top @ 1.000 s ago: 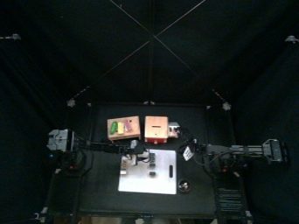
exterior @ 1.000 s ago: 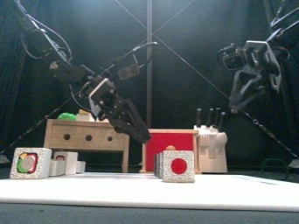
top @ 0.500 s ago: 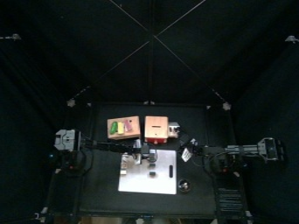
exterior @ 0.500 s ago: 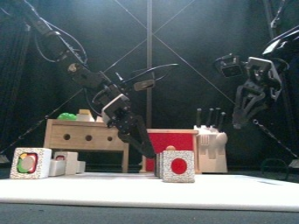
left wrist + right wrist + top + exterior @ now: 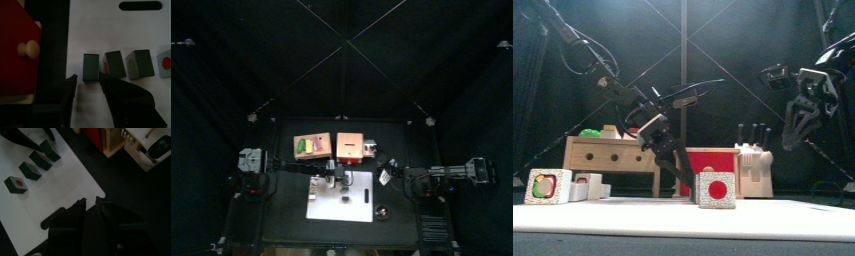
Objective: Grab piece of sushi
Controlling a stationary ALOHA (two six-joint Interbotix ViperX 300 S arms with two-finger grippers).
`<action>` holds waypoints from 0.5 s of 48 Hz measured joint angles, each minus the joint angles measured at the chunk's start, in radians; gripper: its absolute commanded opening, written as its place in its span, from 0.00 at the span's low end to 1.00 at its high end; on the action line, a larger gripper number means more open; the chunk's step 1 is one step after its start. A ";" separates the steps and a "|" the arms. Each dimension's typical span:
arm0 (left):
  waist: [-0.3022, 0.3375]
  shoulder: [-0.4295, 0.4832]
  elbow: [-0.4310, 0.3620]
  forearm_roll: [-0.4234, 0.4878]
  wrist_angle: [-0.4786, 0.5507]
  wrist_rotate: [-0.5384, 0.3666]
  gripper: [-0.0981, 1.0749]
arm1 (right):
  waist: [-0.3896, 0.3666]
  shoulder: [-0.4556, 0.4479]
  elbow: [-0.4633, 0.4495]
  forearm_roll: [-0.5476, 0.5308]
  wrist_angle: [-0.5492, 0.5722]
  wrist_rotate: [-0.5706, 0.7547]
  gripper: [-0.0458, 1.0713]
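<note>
Dark green wrapping marks the sushi pieces, which lie in a row on the white board (image 5: 133,30); in the left wrist view they run across the middle of the frame, and the nearest sushi piece (image 5: 90,67) sits at centre, just above the tips of the left gripper (image 5: 89,80). The jaws stand wide apart, one to either side of that piece and not yet touching it, a stance that suits closing on its two narrow flanks. Its neighbours, a second piece (image 5: 114,64), a third piece (image 5: 141,63) and a fourth piece (image 5: 165,62) with a red spot on its side, lie to the right with gaps between them, apparently so that a jaw can pass alongside without disturbing the rest. At the left of that frame the red cabinet (image 5: 17,45) with its pale knob stands clear of the board. In the front view the left arm slopes down at centre to the table behind a red-and-white block (image 5: 715,189). The right gripper (image 5: 92,203) hangs raised over the board's edge in the lower centre of its own view, well away from the row; its fingers stand apart, holding nothing.
</note>
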 measured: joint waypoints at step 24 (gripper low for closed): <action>-0.003 -0.002 -0.005 0.000 0.002 0.000 0.58 | -0.003 0.046 0.000 0.006 -0.006 0.000 0.63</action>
